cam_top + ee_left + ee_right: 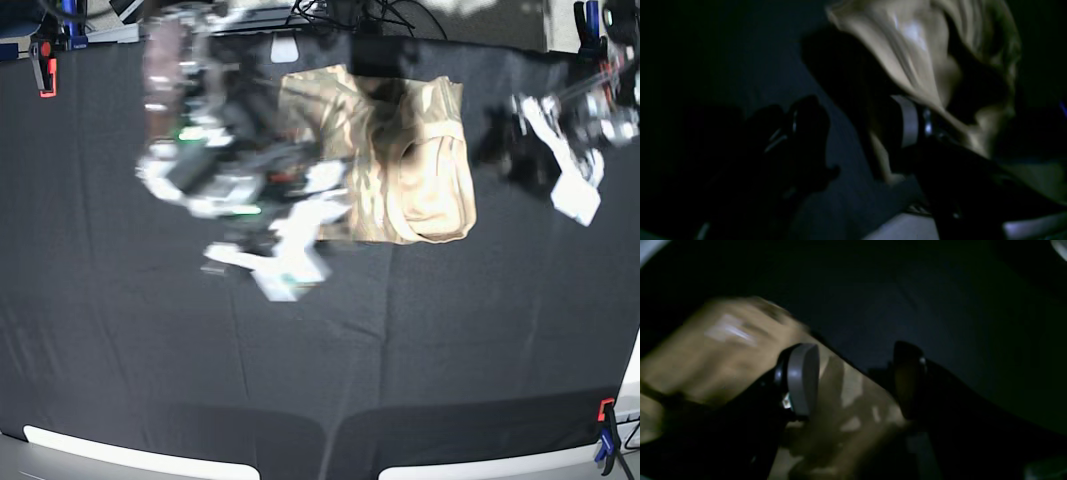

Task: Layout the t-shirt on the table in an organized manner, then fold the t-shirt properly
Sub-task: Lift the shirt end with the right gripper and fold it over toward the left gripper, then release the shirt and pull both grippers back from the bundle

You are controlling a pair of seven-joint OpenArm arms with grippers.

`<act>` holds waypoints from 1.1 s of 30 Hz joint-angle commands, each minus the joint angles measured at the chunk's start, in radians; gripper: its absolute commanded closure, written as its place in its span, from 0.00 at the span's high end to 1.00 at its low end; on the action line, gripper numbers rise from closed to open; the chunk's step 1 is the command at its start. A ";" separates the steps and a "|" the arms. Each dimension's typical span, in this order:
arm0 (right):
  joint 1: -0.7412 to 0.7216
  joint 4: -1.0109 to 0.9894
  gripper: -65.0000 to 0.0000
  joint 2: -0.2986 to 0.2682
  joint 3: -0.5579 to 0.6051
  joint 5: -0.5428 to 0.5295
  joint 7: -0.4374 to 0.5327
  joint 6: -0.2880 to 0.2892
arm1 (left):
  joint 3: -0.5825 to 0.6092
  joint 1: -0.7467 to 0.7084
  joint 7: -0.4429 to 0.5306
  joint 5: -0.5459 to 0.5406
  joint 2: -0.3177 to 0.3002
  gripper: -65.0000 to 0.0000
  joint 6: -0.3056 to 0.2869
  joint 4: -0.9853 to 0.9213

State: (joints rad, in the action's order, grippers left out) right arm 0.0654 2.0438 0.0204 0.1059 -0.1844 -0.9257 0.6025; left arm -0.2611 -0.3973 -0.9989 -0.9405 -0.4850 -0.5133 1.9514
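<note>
The shirt [385, 155] lies bunched into a rough rectangle at the far middle of the table [120, 380], not yet spread flat. The right gripper [857, 380] moves high above its edge with jaws apart, holding nothing. The left gripper [560, 165] hangs beside it, jaws apart. Best pinch opposite corners and draw outward evenly.

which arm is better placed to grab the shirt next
Probably the left. In the base view the left gripper hangs beside the t-shirt, and its wrist view shows open jaws near the fabric. The right gripper, also open, is moving fast high above the shirt's edge.
</note>
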 commanded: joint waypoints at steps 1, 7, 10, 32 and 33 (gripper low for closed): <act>-0.011 0.019 0.53 -0.013 -0.029 -0.034 0.027 -0.001 | -0.008 -0.016 0.019 -0.039 -0.014 0.47 -0.016 0.033; 0.045 0.019 0.53 -0.090 -0.198 -0.142 0.026 0.000 | -0.007 -0.141 0.019 -0.083 -0.014 0.47 -0.020 0.059; 0.055 0.019 0.53 -0.101 -0.252 -0.164 0.016 0.000 | -0.007 -0.154 0.014 -0.085 -0.010 0.47 -0.019 0.059; 0.054 0.019 0.53 -0.101 -0.289 -0.217 0.011 0.002 | -0.007 -0.154 -0.048 -0.290 0.078 0.47 -0.056 0.059; 0.054 0.019 0.53 -0.101 -0.289 -0.217 0.011 0.002 | -0.007 -0.154 -0.048 -0.299 0.078 0.47 -0.057 0.059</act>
State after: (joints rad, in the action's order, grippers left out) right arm 0.1329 2.0438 -0.0780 -0.1802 -0.3866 -0.9375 0.6025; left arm -0.2623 -0.5510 -1.0557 -1.2102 -0.3965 -0.5587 1.9942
